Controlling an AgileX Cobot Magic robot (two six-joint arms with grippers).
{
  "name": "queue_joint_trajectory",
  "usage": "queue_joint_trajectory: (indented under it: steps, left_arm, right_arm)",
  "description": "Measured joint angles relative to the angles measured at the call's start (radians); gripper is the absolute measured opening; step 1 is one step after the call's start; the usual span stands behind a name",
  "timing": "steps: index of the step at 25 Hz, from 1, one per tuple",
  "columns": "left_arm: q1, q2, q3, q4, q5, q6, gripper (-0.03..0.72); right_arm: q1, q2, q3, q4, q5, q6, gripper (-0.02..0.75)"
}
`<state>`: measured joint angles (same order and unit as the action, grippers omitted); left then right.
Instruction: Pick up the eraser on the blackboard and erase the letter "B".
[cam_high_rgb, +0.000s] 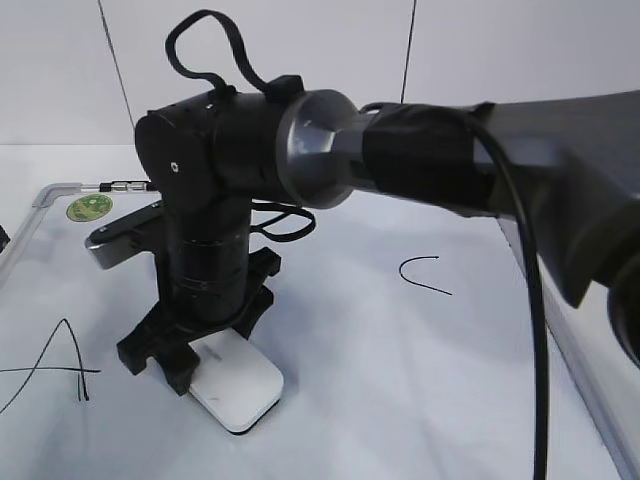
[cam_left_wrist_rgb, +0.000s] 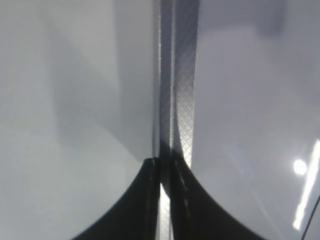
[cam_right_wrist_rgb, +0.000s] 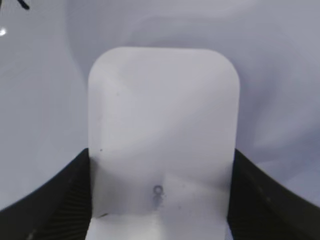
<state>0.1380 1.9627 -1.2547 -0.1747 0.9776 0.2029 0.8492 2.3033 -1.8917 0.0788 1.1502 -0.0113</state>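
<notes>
Right gripper (cam_high_rgb: 205, 365) is lowered upright over the eraser (cam_high_rgb: 240, 388), jaws closed against its long sides. The eraser lies flat on the blackboard (cam_high_rgb: 400, 400), toward the worktop's near edge, ready for wiping. No "B" is visible. Left jaws are pressed together, empty.

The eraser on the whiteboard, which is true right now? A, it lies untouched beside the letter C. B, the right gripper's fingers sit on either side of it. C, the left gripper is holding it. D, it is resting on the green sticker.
B: in the right wrist view the eraser fills the gap between the right gripper's dark fingers, and the exterior view shows that gripper down over it on the blackboard.
</notes>
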Motion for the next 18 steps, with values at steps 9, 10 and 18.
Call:
queue_joint_trajectory:
  steps: [9, 10, 18]
  left_arm:
    - [0.000, 0.000, 0.000, 0.015, -0.013, 0.000, 0.031]
    - [0.000, 0.000, 0.000, 0.015, -0.015, 0.000, 0.031]
    - [0.000, 0.000, 0.000, 0.018, -0.020, -0.001, 0.031]
  right_arm:
    - [0.000, 0.004, -0.002, -0.015, -0.056, -0.008, 0.515]
    - [0.000, 0.004, -0.002, -0.015, -0.058, -0.008, 0.515]
    - [-0.045, 0.010, -0.004, 0.003, -0.120, -0.013, 0.515]
